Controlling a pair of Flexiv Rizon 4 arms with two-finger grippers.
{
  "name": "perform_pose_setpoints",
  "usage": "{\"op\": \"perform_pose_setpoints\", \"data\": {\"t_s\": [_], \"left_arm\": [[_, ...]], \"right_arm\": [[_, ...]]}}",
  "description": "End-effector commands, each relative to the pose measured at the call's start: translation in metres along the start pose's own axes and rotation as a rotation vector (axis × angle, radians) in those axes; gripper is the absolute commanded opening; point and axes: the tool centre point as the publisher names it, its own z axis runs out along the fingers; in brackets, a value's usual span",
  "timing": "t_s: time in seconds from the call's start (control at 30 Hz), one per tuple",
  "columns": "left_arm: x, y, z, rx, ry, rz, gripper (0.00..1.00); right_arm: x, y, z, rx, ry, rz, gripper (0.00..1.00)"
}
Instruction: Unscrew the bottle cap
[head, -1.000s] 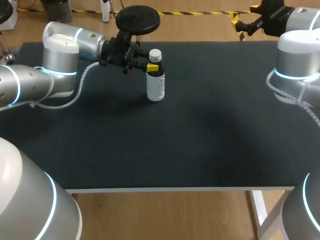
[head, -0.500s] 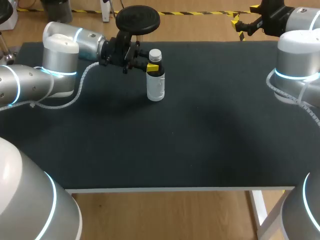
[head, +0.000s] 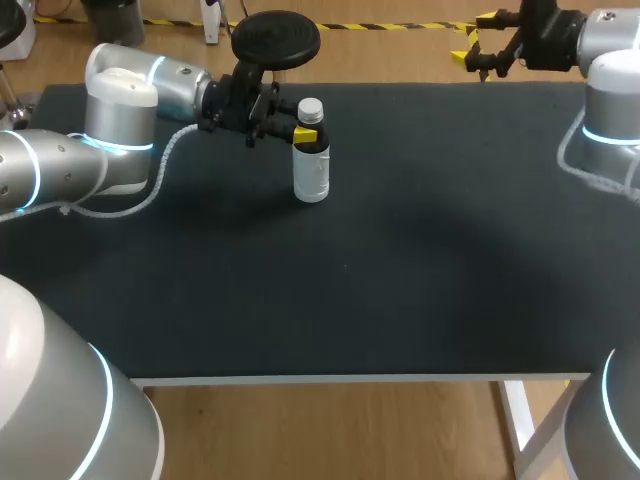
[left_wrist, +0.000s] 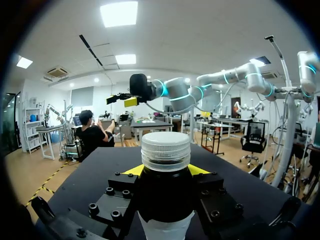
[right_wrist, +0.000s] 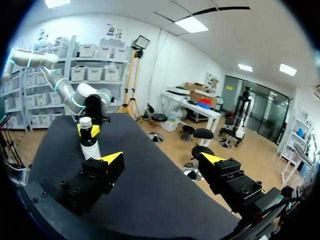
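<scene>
**Figure. Unscrewing the cap: the free arm starts to move.**

The right hand (head: 474, 37), at the far right corner of the black counter (head: 400, 280), is the only thing that has changed. Against the frames half a second and one second earlier, it has turned on its wrist. Its two yellow fingertips now sit a little further to the left, and the silver elbow joint behind it has drawn off toward the right edge. Its fingers are spread wide apart with nothing between them.

The small dark plastic bottle with a white label band (head: 311, 165) stands upright on the counter where it stood before, well apart from the right hand and ahead of it across the counter. The left hand (left_wrist: 165, 172) has not shifted. It is clamped on the bottle's dark shoulder, one yellow tip on each side. The white ribbed screw cap (left_wrist: 165, 150) rises just above its fingers, free of them and seated on the neck.

Reading: the bottle appears braced against turning, so the holding step looks complete. The motion of the right hand is probably the start of its approach to the cap. The unscrewing itself is not yet begun.
</scene>
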Motion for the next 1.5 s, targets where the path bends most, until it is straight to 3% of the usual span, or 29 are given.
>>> {"op": "perform_pose_setpoints", "data": {"t_s": [0.03,0.33,0.53,0.97,1.5], "left_arm": [[-0.001,0.000,-0.001,0.001,0.005,0.000,0.00],[-0.001,0.000,-0.001,0.001,0.005,0.000,0.00],[-0.001,0.000,-0.001,0.001,0.005,0.000,0.00],[-0.001,0.000,-0.001,0.001,0.005,0.000,0.00],[-0.001,0.000,-0.001,0.001,0.005,0.000,0.00]], "right_arm": [[0.001,0.000,0.011,-0.023,0.212,-0.007,1.00],[0.030,0.005,0.034,-0.059,0.353,0.005,1.00],[0.049,0.010,0.043,-0.053,0.398,0.001,1.00],[0.074,0.014,0.060,-0.052,0.427,0.006,1.00],[0.074,0.013,0.061,-0.036,0.413,0.013,1.00]]}}
